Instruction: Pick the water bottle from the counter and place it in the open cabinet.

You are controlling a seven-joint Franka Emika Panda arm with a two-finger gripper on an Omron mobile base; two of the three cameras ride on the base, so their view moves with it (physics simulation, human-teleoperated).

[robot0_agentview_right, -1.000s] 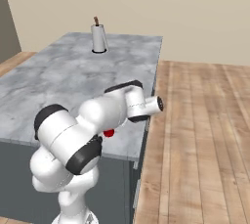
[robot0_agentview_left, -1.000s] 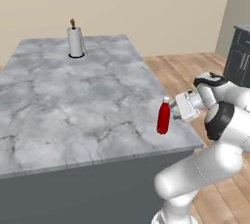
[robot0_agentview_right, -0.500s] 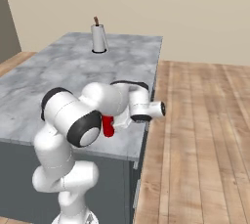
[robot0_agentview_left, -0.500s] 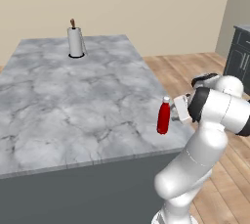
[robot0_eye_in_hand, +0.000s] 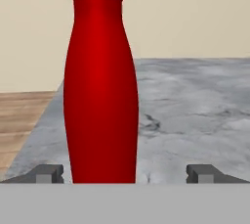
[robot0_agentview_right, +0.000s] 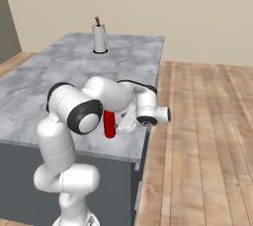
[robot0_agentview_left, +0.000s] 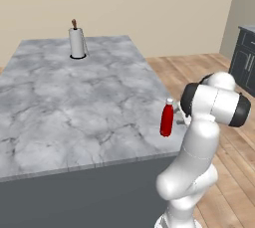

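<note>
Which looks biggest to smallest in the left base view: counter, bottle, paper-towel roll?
1. Counter, by far.
2. Bottle and paper-towel roll look about alike; the roll stands farther from the camera, so I won't rank them.

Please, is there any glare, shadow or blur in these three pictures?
Hand view: the water bottle carries a soft vertical highlight and is sharp, and so is the counter. Left base view: the paper-towel roll throws no visible shadow. Right base view: even light, no blur.
</note>
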